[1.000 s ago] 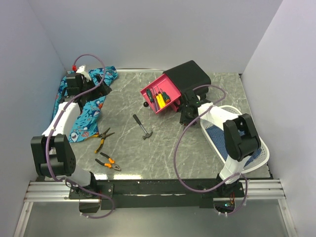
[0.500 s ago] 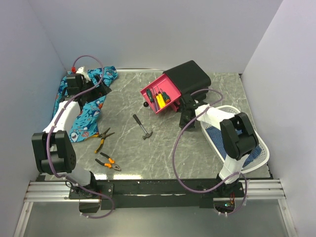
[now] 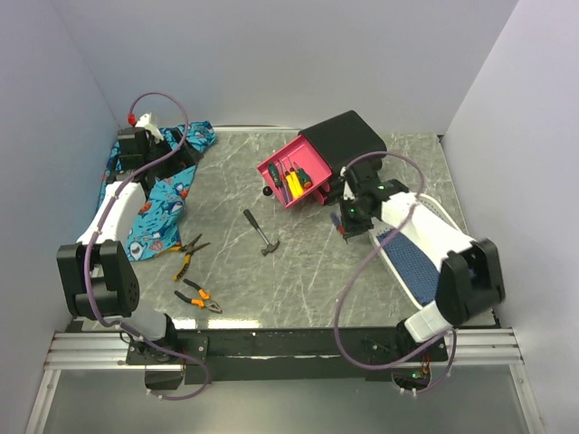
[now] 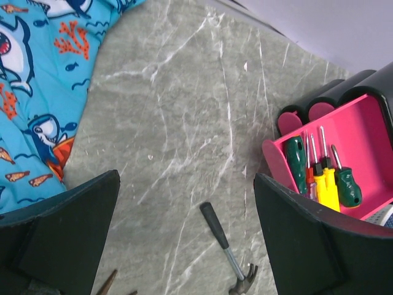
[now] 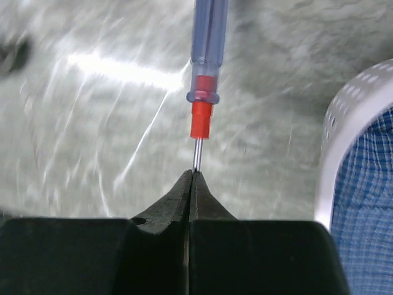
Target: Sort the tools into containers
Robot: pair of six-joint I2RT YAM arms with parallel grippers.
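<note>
My right gripper [image 5: 193, 175] is shut on the thin steel shaft of a screwdriver [image 5: 206, 55] with a clear blue handle and a red collar, which it holds over the marble. From above, this gripper [image 3: 350, 220] sits just in front of the black cabinet [image 3: 348, 140]. An open pink drawer [image 3: 274, 169] holds green and yellow screwdrivers [image 3: 291, 178]. A hammer [image 3: 260, 232] and two orange-handled pliers [image 3: 188, 253] [image 3: 199, 297] lie on the table. My left gripper [image 3: 181, 163] hangs open over the shark cloth. In its own view the left gripper [image 4: 184, 203] frames the hammer [image 4: 226, 249].
A blue shark-patterned cloth [image 3: 163, 194] covers the far left corner. A white basket [image 3: 405, 258] with blue lining lies at the right under my right arm, and its rim [image 5: 356, 123] is close beside the held screwdriver. Two more shut drawer fronts [image 4: 310, 110] show beside the open drawer.
My right gripper has closed on the screwdriver's shaft and drawn slightly right, away from the cabinet. Its elbow swung out to the right over the basket. The left arm barely shifted.
</note>
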